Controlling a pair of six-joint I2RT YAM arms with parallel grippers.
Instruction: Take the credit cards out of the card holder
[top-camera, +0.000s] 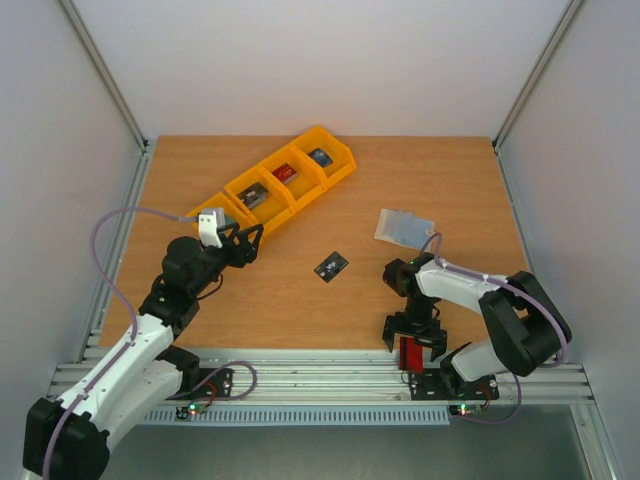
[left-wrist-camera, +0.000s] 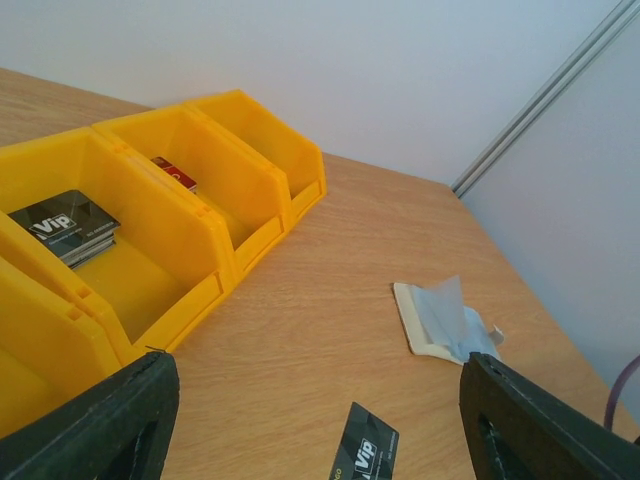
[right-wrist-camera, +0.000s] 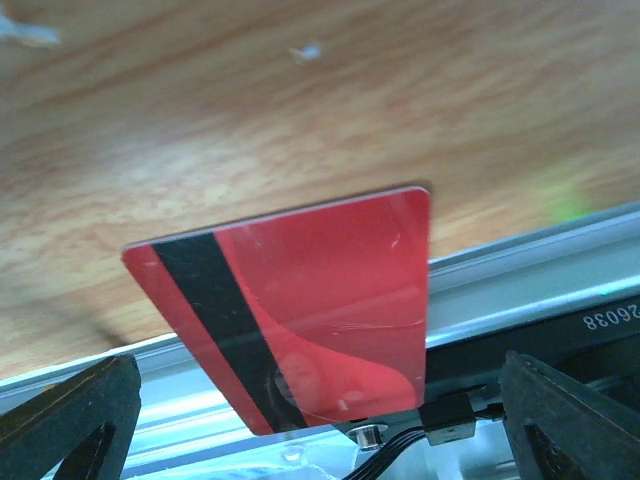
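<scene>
Spread wide and gripping nothing, the right hand (top-camera: 412, 338) hangs directly over the red card (right-wrist-camera: 300, 310), which lies slantwise across the table's (top-camera: 290, 335) near edge, overhanging the rail (right-wrist-camera: 520, 265).

A row of yellow bins (top-camera: 300, 197) sits diagonally on the wooden table (top-camera: 280, 300).

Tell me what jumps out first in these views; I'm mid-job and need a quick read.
The row of yellow bins running diagonally across the far left of the table catches the eye first. Next is the red card at the near edge, overhanging the metal rail between the open fingers of the right gripper. The black card lies mid-table, with the card holder lying open beyond it to the right.
</scene>
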